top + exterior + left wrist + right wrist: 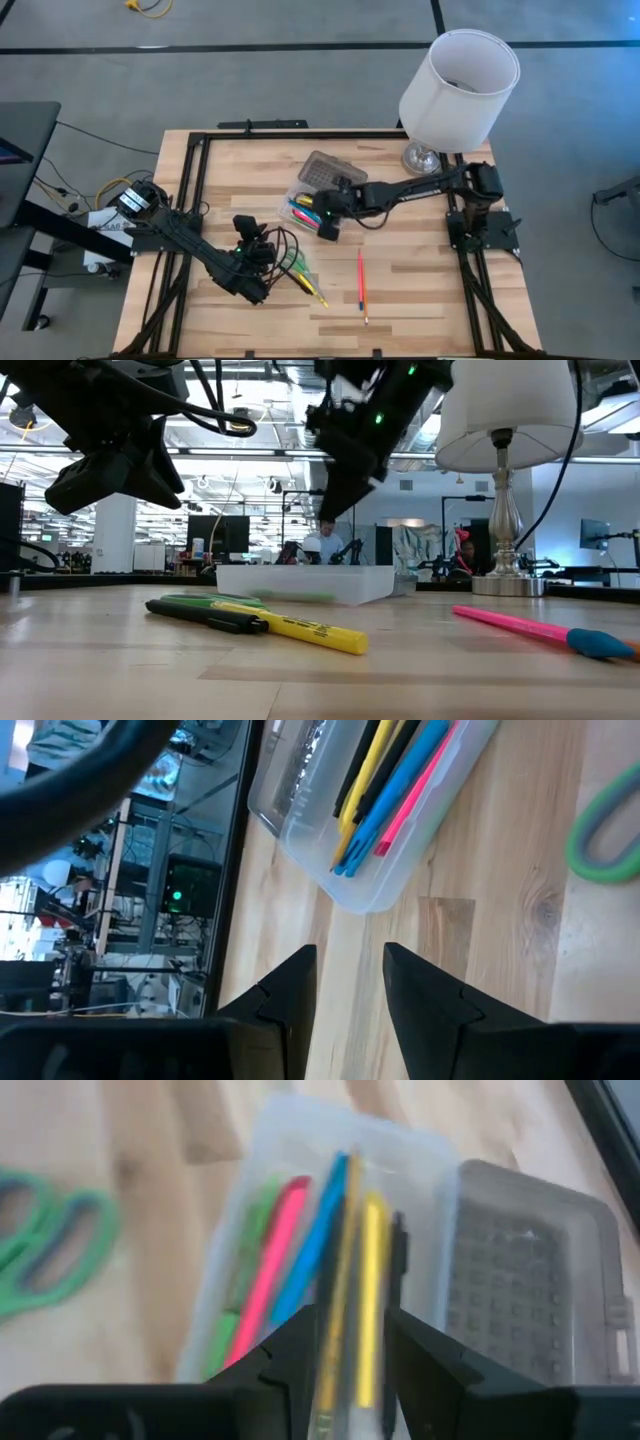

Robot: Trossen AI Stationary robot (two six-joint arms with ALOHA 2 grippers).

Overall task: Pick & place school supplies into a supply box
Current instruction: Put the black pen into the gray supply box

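Note:
The clear supply box (308, 205) lies open mid-table, its grey dotted lid (520, 1270) folded back on the far side. Inside it lie pink, blue, yellow and black pens (330, 1270). My right gripper (326, 226) hangs open just above the box's near end, and the pens show through the gap between its fingers (350, 1360). My left gripper (252, 268) waits open to the near left, above bare wood (350, 990). On the table lie green scissors (50, 1240), a yellow marker, a black pen and a pink pencil (361, 285).
A white-shaded lamp (458, 85) stands at the table's far right corner. A black frame rail (200, 180) runs along the table's left side. An orange pencil lies between the pink pencil and the right edge.

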